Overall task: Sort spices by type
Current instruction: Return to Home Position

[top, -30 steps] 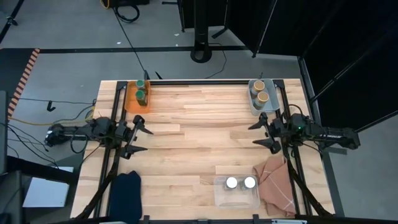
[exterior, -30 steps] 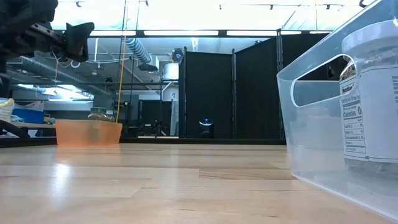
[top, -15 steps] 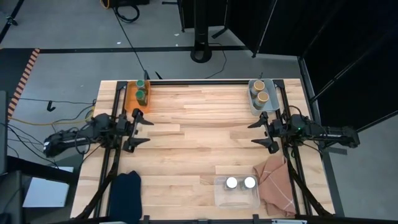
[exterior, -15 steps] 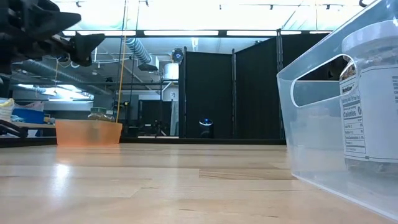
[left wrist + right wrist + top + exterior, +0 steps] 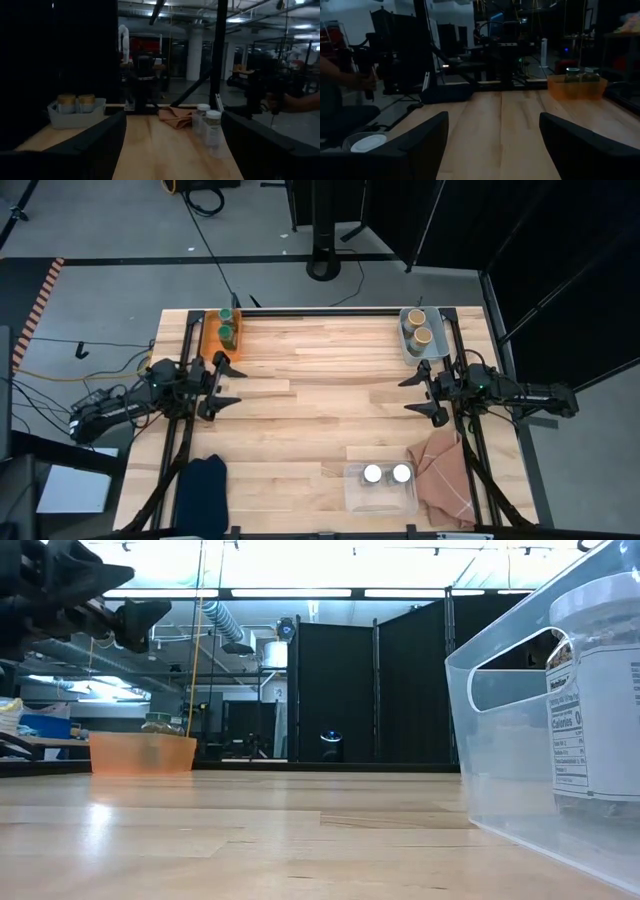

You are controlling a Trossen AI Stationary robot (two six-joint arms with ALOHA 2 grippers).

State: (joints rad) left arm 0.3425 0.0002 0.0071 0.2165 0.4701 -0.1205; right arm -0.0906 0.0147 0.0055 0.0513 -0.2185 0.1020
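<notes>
Two green-lidded spice jars [image 5: 226, 325] stand in an orange bin [image 5: 213, 340] at the table's far left. Two tan-lidded jars [image 5: 418, 328] sit in a grey bin [image 5: 408, 345] at the far right. Two white-lidded jars [image 5: 386, 473] stand in a clear bin [image 5: 380, 498] near the front edge. My left gripper [image 5: 225, 380] hovers open just on the near side of the orange bin, raised above the table [image 5: 140, 615]. My right gripper [image 5: 425, 393] hovers open on the near side of the grey bin. Both are empty.
A pink cloth [image 5: 445, 475] lies beside the clear bin on its right. A dark blue cloth [image 5: 203, 490] lies at the near left corner. The wooden table's middle [image 5: 320, 390] is bare. A person's hand [image 5: 300, 102] shows beyond the table.
My left gripper has moved a little toward the far edge, closer to the orange bin, staying open, while its arm has swung. The jars and bins have stayed put.
</notes>
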